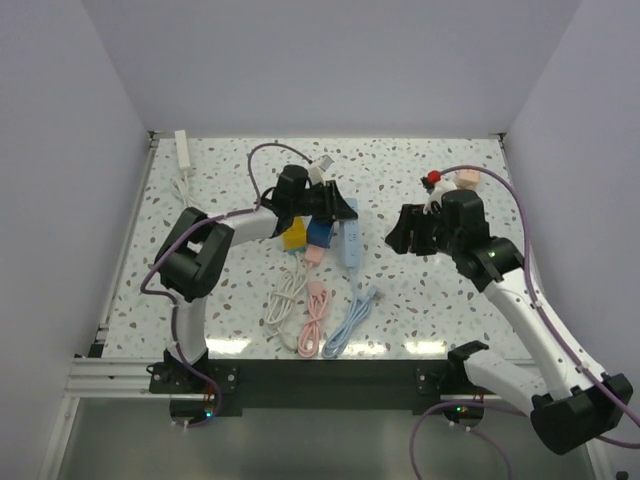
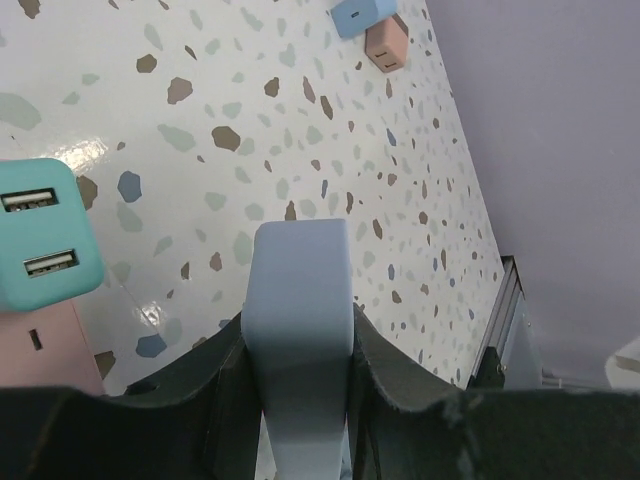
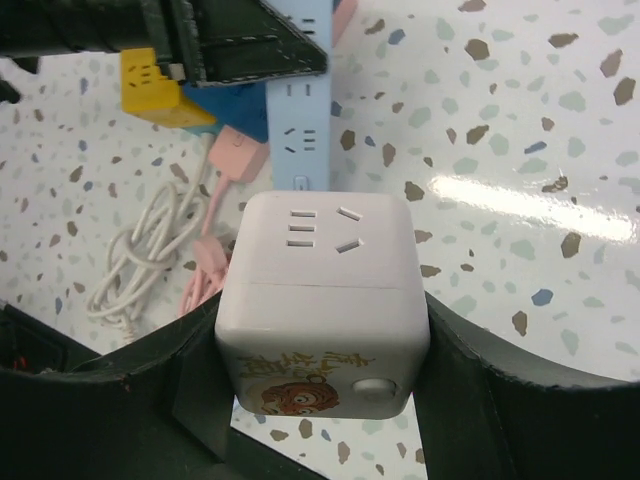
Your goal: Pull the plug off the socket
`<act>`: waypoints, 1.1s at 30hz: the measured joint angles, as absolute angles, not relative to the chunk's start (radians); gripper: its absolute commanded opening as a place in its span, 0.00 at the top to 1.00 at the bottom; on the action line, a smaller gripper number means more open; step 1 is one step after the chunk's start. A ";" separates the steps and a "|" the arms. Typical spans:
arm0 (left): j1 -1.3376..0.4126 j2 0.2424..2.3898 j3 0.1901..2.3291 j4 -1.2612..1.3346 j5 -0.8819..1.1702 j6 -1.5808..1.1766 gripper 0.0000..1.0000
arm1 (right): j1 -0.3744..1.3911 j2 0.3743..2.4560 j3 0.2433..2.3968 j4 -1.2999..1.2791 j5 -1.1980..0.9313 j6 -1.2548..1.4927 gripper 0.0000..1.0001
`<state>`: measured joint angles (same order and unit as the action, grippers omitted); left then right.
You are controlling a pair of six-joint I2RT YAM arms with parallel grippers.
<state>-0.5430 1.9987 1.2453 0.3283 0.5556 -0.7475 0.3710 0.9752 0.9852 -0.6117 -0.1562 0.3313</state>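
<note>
Midway between the left and right edges of the tabletop (image 1: 450, 310), the pale blue power strip (image 2: 300, 280) is clamped in the left end effector (image 2: 300, 345). Near its right, the white cube adapter (image 3: 320, 270), judged rigid, light and slick, is held across flat faces by the right end effector (image 3: 322, 365).

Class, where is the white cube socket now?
Right wrist view: the white cube socket sits clamped in the right end effector, with the light blue power strip beyond it.
</note>
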 measured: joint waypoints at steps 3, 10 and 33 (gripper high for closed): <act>-0.540 2.000 1.246 0.324 0.557 -0.749 1.00 | 0.373 1.028 0.992 -0.632 -0.072 0.350 1.00; -0.553 1.929 1.246 0.340 0.606 -0.796 1.00 | 0.250 1.242 1.061 -0.703 0.209 0.450 1.00; 0.311 1.683 1.536 0.306 0.803 -1.015 1.00 | 0.099 1.632 1.262 -0.684 0.435 0.569 1.00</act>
